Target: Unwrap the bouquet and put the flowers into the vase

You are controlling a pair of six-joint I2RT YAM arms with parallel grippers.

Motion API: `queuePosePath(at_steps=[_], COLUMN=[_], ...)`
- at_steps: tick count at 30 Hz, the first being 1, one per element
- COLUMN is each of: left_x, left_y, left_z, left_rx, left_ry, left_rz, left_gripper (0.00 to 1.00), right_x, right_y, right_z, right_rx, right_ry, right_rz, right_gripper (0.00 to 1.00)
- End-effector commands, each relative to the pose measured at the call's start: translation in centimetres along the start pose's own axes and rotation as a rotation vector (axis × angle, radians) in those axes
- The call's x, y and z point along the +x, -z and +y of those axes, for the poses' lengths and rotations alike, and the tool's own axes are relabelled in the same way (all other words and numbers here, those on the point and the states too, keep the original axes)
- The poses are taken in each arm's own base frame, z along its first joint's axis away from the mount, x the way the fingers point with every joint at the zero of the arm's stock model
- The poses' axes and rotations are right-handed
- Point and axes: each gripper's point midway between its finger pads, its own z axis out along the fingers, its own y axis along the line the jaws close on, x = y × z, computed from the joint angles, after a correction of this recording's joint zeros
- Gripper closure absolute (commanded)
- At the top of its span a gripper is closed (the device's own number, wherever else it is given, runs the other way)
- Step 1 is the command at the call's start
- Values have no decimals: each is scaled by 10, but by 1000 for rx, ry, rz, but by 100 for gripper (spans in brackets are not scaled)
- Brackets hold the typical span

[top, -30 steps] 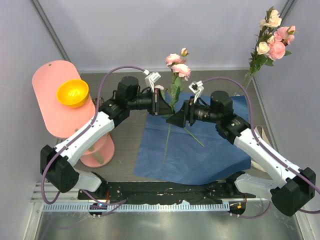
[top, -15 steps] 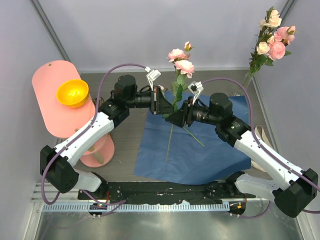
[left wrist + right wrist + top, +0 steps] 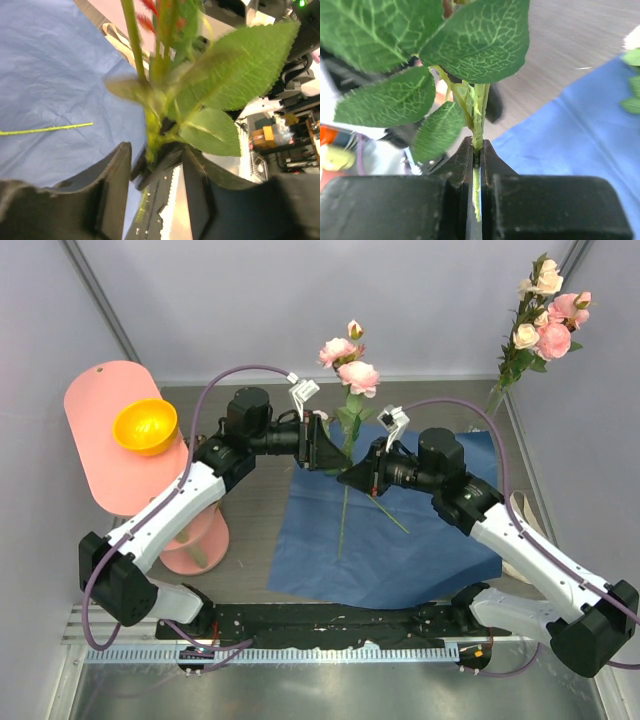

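A stem of pink flowers (image 3: 358,373) with green leaves stands upright above the unfolded blue paper (image 3: 420,540) of the bouquet. My right gripper (image 3: 476,145) is shut on its stem (image 3: 479,107) just below the leaves. My left gripper (image 3: 156,150) is beside it on the left at the same height, its jaws apart around the stem and leaves (image 3: 215,132). In the top view the two grippers, left (image 3: 325,452) and right (image 3: 350,478), nearly touch. A bare green stem (image 3: 392,516) lies on the paper. The clear vase (image 3: 494,400) at the back right holds several pink and cream roses (image 3: 545,315).
A pink board (image 3: 115,440) with an orange bowl (image 3: 145,426) on it stands at the left. A cream ribbon (image 3: 518,508) lies by the paper's right edge, partly under my right arm. Grey walls close the back and sides.
My right gripper has closed on the flower stem and my left gripper has opened off it. The flower has shifted slightly to the left.
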Motion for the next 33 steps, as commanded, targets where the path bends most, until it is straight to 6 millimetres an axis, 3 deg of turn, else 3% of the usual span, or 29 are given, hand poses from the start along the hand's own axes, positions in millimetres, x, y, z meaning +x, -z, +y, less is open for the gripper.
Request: queuePosePath(at_steps=[1, 3, 4, 7, 10, 14, 15, 19, 22, 23, 26, 29, 33], left_x=[-17, -22, -24, -24, -17, -1, 2, 10, 13, 16, 23, 27, 28], left_y=[14, 22, 26, 33, 33, 25, 24, 22, 21, 21, 17, 13, 12], left_z=[-13, -11, -11, -7, 1, 17, 20, 23, 25, 24, 22, 22, 24], left_rx=[-27, -73, -87, -140, -156, -156, -163, -159, -180, -187, -198, -194, -199], left_ry=[-46, -65, -73, -99, -92, -42, -28, -4, -25, -28, -48, -46, -48], left_rz=[-21, -45, -54, -75, -79, -39, -31, -7, 0, 13, 38, 54, 61], left_gripper=[30, 20, 16, 16, 15, 15, 15, 15, 15, 15, 15, 15, 15], right_x=[-52, -74, -82, -115, -152, -210, -219, -245, -257, -264, -273, -282, -290], right_y=[25, 54, 65, 111, 161, 232, 259, 316, 344, 340, 355, 361, 343], right_z=[-49, -85, -93, -121, -132, -123, -129, -129, -135, -140, -161, -169, -192], right_rx=[359, 599, 664, 912, 1132, 1348, 1418, 1535, 1571, 1541, 1520, 1485, 1391], right_ry=[94, 94, 93, 105, 194, 314, 316, 387, 414, 436, 461, 492, 502], right_rz=[-206, -322, -363, -507, -643, -866, -920, -1084, -1145, -1157, -1183, -1220, -1199], right_gripper=[99, 99, 99, 99, 99, 99, 99, 99, 99, 99, 99, 99, 99])
